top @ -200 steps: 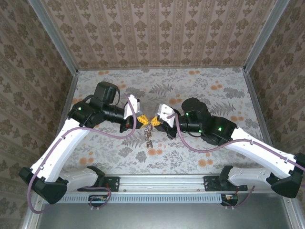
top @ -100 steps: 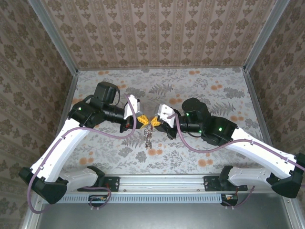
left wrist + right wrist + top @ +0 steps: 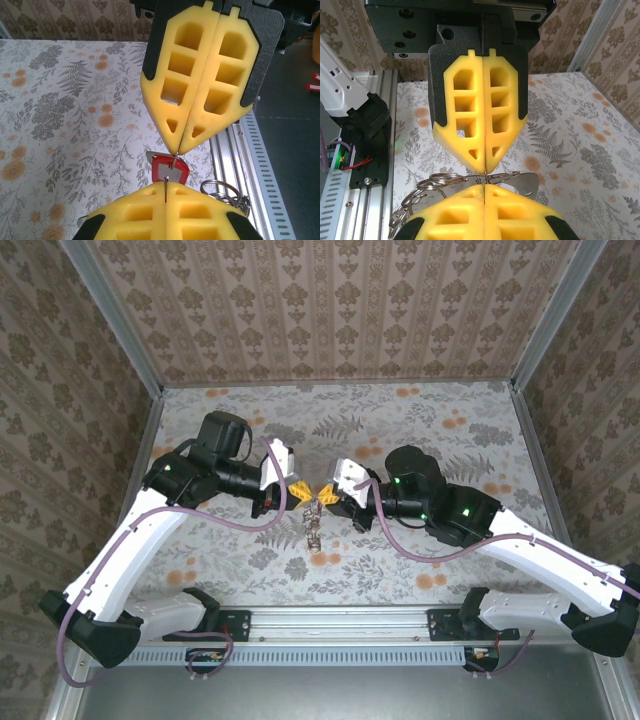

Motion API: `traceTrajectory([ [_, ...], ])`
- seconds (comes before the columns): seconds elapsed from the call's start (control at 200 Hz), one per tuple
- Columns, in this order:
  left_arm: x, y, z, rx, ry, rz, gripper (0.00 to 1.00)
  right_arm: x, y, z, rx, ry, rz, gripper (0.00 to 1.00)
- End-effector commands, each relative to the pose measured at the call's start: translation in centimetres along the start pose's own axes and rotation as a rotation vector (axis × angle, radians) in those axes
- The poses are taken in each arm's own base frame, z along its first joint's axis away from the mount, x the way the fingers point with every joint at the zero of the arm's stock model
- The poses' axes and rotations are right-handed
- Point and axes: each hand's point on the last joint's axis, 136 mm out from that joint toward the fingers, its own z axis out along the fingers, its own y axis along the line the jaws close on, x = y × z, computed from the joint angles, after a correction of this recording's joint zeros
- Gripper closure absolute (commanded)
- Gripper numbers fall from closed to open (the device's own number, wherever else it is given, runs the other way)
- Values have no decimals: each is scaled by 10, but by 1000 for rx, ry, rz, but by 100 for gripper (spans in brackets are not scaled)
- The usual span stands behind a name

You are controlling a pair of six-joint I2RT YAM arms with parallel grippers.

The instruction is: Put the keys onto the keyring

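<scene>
The left gripper [image 3: 298, 489] and the right gripper [image 3: 323, 494] meet tip to tip above the middle of the flowered table [image 3: 430, 430], each with its yellow fingers pressed together and only a hairline seam between them. In the left wrist view a key [image 3: 170, 169] stands in the narrow gap between the two sets of tips. Its red head is uppermost, just under the right gripper's point, and a thin silvery strip runs straight down from it into the seam of the left fingers, so its long axis lies along the line joining the two grippers. The keyring [image 3: 442, 181] shows in the right wrist view as coiled wire loops lying across the top of the right fingers and spilling to one side. A fine strand rising into the opposite tip appears to be part of it, though it is too thin to be sure. From above, the bunch hangs from the meeting point as a short string, its length running toward the near edge.
</scene>
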Motion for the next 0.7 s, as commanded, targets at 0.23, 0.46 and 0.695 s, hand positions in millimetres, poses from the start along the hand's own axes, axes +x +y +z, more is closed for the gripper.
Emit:
traceTrajectory([
  [0.23, -13, -8, -7, 0, -34, 61, 100, -8, 5, 3, -29, -26, -4, 100],
  [0.46, -13, -8, -7, -2, -33, 62, 100, -8, 5, 5, -32, -28, -2, 100],
  [0.695, -13, -8, -7, -3, -32, 64, 100, -7, 1, 1, -1, -23, -1, 100],
])
